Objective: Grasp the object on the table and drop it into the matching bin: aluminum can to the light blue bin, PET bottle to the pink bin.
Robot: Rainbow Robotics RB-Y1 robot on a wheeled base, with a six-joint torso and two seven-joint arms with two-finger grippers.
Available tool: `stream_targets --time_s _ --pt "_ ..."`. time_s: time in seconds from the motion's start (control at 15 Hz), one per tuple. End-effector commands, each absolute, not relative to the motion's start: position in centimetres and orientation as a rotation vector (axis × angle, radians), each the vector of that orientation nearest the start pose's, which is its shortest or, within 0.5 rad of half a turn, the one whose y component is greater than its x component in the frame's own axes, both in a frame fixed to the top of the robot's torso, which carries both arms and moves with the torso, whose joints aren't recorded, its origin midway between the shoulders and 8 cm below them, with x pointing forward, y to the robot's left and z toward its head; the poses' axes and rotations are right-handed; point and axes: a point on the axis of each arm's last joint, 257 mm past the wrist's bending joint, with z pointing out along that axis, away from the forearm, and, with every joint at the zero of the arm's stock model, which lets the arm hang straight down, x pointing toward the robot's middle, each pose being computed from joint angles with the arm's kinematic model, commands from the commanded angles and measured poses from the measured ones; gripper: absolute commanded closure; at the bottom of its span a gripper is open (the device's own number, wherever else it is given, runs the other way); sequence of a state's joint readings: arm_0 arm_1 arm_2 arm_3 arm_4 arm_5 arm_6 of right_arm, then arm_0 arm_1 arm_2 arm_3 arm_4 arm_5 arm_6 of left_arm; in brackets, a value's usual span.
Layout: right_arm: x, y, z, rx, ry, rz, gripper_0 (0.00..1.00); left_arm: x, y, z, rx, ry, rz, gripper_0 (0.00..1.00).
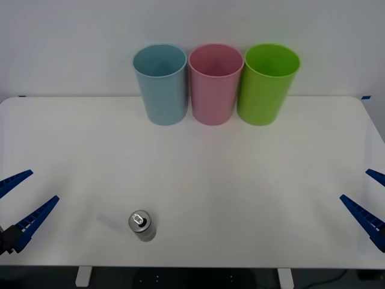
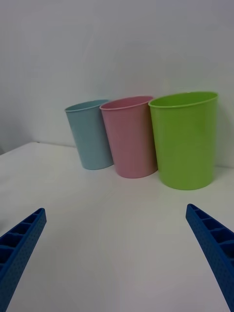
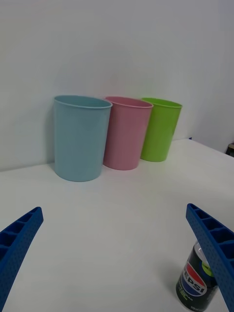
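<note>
Can upright on table, both grippers spread and empty, nothing grasped yet.
Aluminum can sits near the front edge of the table, at 6 o'clock from the light blue bin; left gripper is nearest, right gripper parked at 3 o'clock. Best approach: come in level, straddle the can mid-body, then close. Left wrist view shows the can's printed label; front view gives the pull-tab top instead.

Three bins, one can, one table
</note>
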State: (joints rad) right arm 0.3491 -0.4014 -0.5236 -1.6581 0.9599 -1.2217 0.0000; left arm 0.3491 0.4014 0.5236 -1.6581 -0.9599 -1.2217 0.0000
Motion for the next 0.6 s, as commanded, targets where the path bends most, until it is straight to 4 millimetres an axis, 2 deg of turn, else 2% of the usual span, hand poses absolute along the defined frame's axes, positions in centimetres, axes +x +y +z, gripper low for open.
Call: stream_targets --time_s 0.07,0.13,0.4,0.6 --pt "34.2 -33.0 -16.9 -0.465 1.441 0.567 0.00 34.2 33.0 -16.9 0.465 1.441 -0.567 0.00" --pt "34.2 -33.0 -16.9 -0.465 1.441 0.567 0.00 34.1 33.4 -17.8 0.426 1.455 -0.573 0.00" --pt "34.2 -33.0 -16.9 -0.465 1.441 0.567 0.00 33.9 33.6 -17.6 0.416 1.449 -0.578 0.00" --pt "34.2 -33.0 -16.9 -0.465 1.441 0.567 0.00 32.8 34.4 -18.7 0.444 1.499 -0.558 0.00"
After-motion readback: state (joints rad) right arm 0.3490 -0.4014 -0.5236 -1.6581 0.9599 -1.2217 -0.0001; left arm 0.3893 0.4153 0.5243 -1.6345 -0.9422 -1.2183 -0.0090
